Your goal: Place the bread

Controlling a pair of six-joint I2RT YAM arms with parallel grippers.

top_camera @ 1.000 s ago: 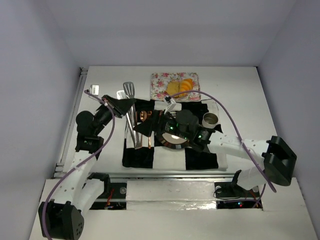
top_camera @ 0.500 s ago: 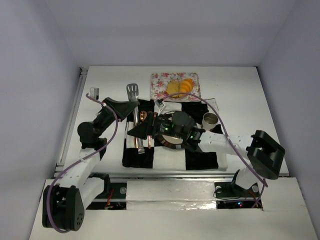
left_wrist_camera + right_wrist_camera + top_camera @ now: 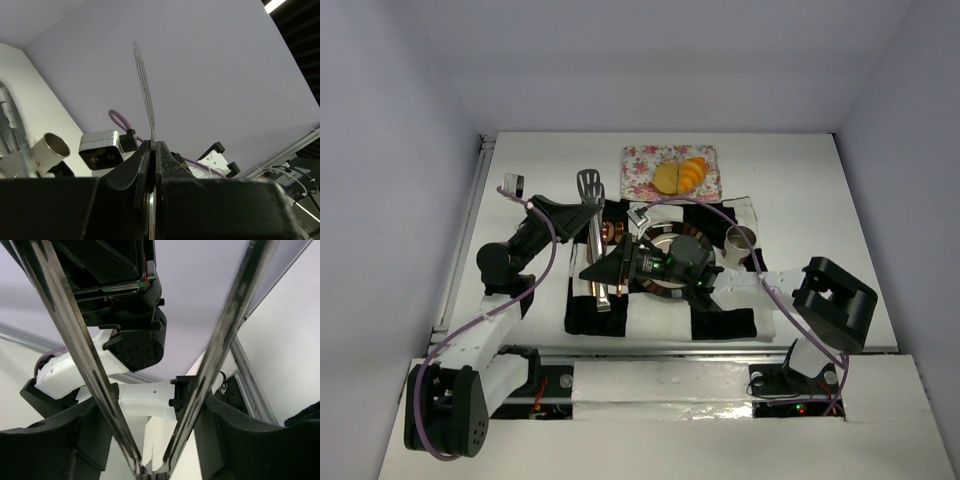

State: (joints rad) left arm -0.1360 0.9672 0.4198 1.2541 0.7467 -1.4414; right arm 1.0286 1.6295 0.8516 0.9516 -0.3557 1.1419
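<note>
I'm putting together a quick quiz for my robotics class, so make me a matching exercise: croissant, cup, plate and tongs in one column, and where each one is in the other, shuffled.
1. croissant
2. cup
3. plate
4. tongs

A. under the right arm, mid checked cloth
B. gripped by the left gripper
C. on the floral mat
D. upright by the cloth's right edge

Pairs: 1-C, 2-D, 3-A, 4-B
</note>
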